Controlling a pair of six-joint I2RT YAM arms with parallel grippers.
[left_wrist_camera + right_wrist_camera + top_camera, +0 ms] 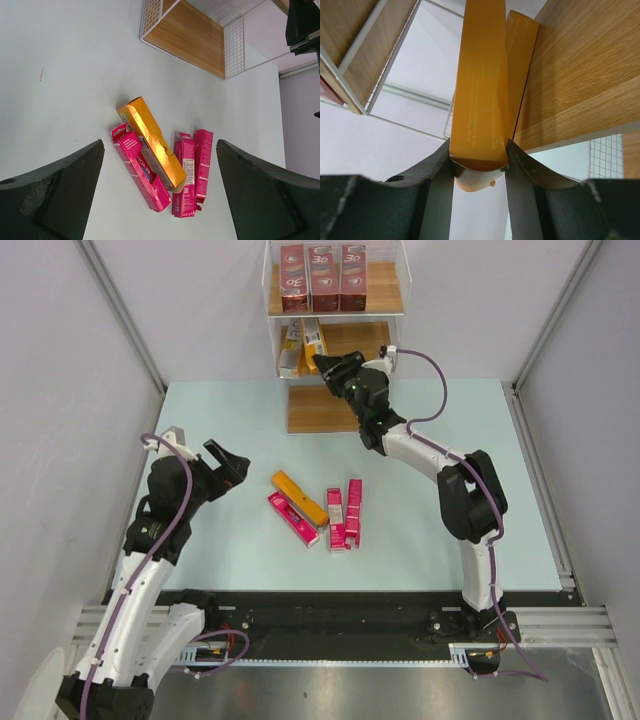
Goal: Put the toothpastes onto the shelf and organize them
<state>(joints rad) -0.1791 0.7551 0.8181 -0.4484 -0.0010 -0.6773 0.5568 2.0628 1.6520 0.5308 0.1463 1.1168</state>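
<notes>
tabletop (200, 420): pale green surface, both arms bolted at the near edge, loose cartons in the middle.
shelf (385, 300): stands at the far edge, three stepped wooden boards behind clear walls; the bottom board sits lowest and nearest.
right arm (440, 465): stretched right out to the far side, wrist up at the middle tier.
left arm (150, 530): bent up over the near left of the tabletop, pointing towards the loose cartons.
right hand (325, 362): and that's a grip, fingers pinched on the two long sides of an orange carton near its end.
left hand (232, 458): fingers spread wide, holding nothing, well apart from the cartons.
dark red cartons (324, 277): three of them, upright side by side on the top tier, "3d" on the faces.
held orange carton (482, 90): reaches from the fingers up to the middle board; whether its far end rests on the wood is hard to tell.
second orange carton (522, 65): on the middle tier, pressed right against the held one.
loose orange carton (150, 140): flat on the tabletop, slanted, lying right alongside a pink one.
pink carton beside it (140, 170): flat, slanted the same way.
pink pair (345, 515): two slim cartons side by side, touching, just right of the orange one's near end.
</notes>
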